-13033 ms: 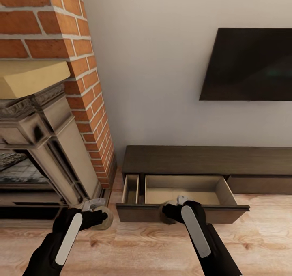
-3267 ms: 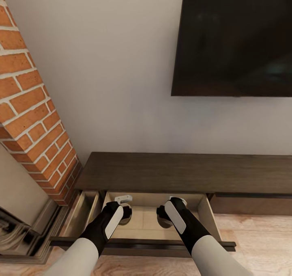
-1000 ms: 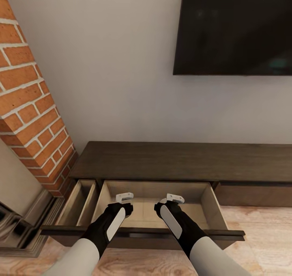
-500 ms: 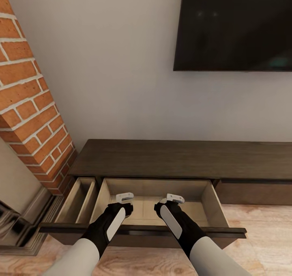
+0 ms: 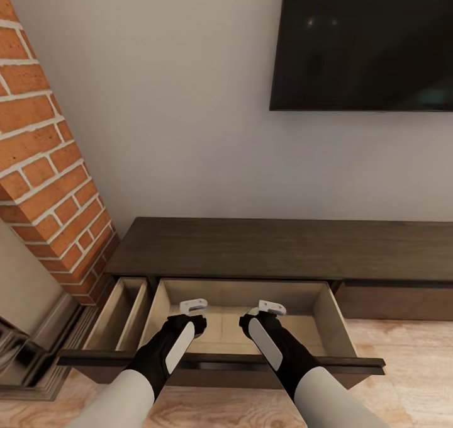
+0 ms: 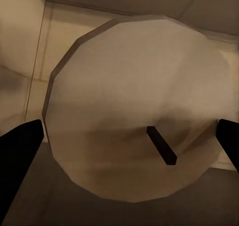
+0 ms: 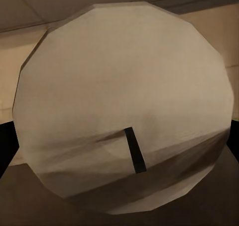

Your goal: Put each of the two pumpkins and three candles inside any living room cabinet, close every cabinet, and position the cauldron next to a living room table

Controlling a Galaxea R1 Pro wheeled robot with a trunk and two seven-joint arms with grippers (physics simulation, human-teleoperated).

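Note:
The cabinet (image 5: 251, 248) is a long dark-brown unit with its wide drawer (image 5: 328, 315) pulled out, pale beige inside. Both my arms reach down into that drawer. My left gripper (image 5: 196, 325) points at the drawer floor; in the left wrist view a squat grey-beige candle (image 6: 134, 86) with a black wick sits between its dark fingers (image 6: 20, 156), which touch its sides. My right gripper (image 5: 250, 325) stands beside it, and a second candle (image 7: 124, 71) spans the gap between its fingers (image 7: 6, 146). The hands hide both candles in the head view.
A narrow drawer (image 5: 119, 311) stands open left of the wide one. The brick fireplace (image 5: 44, 163) rises at the left, with its stone surround (image 5: 25, 327) at floor level. A dark TV (image 5: 368, 41) hangs above the cabinet. Light wood floor (image 5: 402, 352) lies at the right.
Since thirteen seconds ago the view has closed in on the cabinet, and both grippers went from in front of the drawer to inside it. Over the last second only the view shifted slightly.

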